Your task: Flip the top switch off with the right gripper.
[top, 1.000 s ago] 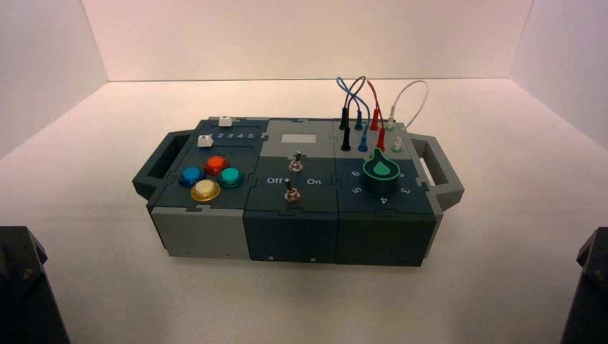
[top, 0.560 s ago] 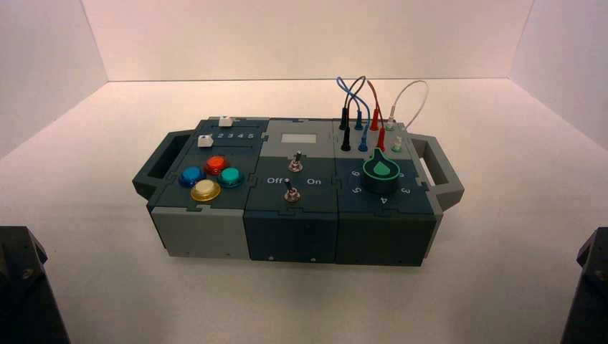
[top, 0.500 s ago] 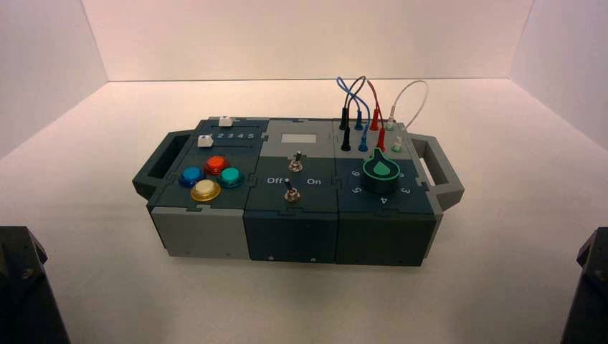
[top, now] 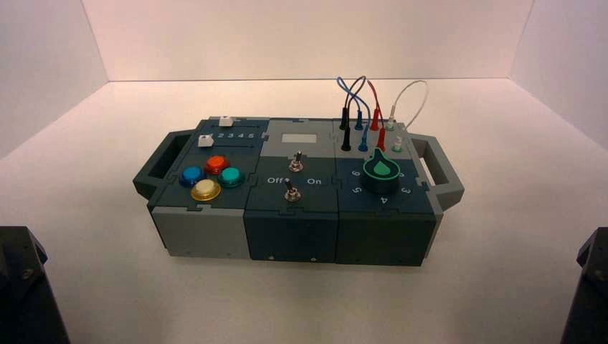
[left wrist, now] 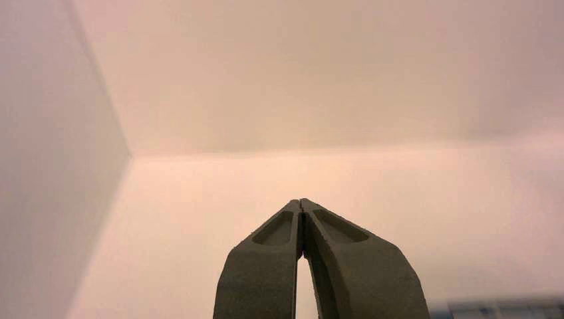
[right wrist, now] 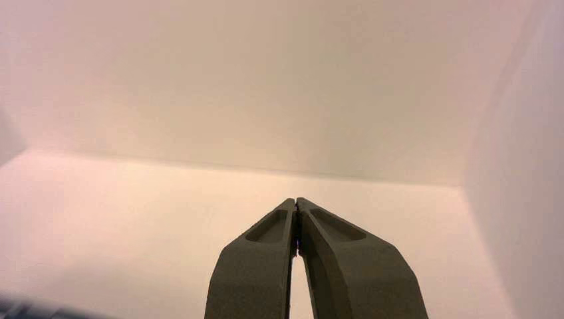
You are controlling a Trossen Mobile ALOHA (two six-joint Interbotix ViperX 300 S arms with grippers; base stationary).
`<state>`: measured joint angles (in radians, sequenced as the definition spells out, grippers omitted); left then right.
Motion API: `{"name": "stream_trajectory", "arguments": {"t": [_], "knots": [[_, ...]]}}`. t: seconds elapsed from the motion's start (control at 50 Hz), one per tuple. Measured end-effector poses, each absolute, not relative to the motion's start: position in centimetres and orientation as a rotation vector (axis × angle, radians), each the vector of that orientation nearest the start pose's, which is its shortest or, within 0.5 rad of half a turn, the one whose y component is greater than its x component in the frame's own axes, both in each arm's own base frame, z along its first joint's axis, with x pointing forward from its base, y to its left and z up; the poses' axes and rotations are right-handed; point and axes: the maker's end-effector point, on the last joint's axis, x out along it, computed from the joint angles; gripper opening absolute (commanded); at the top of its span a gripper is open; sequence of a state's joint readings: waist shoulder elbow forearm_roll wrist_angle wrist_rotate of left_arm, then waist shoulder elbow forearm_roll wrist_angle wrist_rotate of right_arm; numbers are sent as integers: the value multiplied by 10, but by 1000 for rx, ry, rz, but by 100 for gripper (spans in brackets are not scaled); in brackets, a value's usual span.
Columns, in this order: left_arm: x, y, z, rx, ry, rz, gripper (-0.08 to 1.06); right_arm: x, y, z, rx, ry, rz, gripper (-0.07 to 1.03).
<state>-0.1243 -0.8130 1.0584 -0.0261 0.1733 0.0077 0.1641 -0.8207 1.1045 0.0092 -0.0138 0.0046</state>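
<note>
The top switch (top: 295, 163) is a small silvery toggle on the grey middle panel of the box (top: 294, 236), just behind its twin toggle (top: 290, 192), which stands between the white words Off and On. My right gripper (right wrist: 295, 200) is shut with nothing between its fingers and faces the bare floor and back wall, far from the box. Only a dark part of the right arm (top: 591, 287) shows at the high view's lower right corner. My left gripper (left wrist: 300, 201) is also shut and empty, and its arm (top: 25, 287) is moving, with only a part of it showing at the lower left corner.
On the box's left part are several coloured round buttons (top: 210, 178) and two white sliders (top: 206, 141). Its right part carries a green knob (top: 381, 170) and looping wires (top: 366, 107). Handles (top: 435, 168) stick out at both ends. White walls enclose the floor.
</note>
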Motion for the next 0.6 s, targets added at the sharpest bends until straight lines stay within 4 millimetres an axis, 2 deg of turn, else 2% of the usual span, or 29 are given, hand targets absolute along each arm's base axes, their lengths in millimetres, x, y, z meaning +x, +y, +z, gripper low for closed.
{"name": "stream_trajectory", "arguments": {"t": [0.08,0.12,0.18,0.32,0.44,0.6], "knots": [[274,-40,224,13,479,-139,-3,276,54,239,-9,303,189,-2],[272,-49,211,28,568,-169,-3,276,67,233,-15,343,233,-2],[269,-56,201,43,635,-196,-3,275,74,230,-14,369,253,-2],[253,-76,168,86,852,-269,-3,267,110,213,-49,493,373,-2],[241,-80,145,96,996,-283,-3,259,123,203,-71,559,421,-2],[233,-82,125,97,1112,-284,-3,247,144,194,-85,635,493,-2]]}}
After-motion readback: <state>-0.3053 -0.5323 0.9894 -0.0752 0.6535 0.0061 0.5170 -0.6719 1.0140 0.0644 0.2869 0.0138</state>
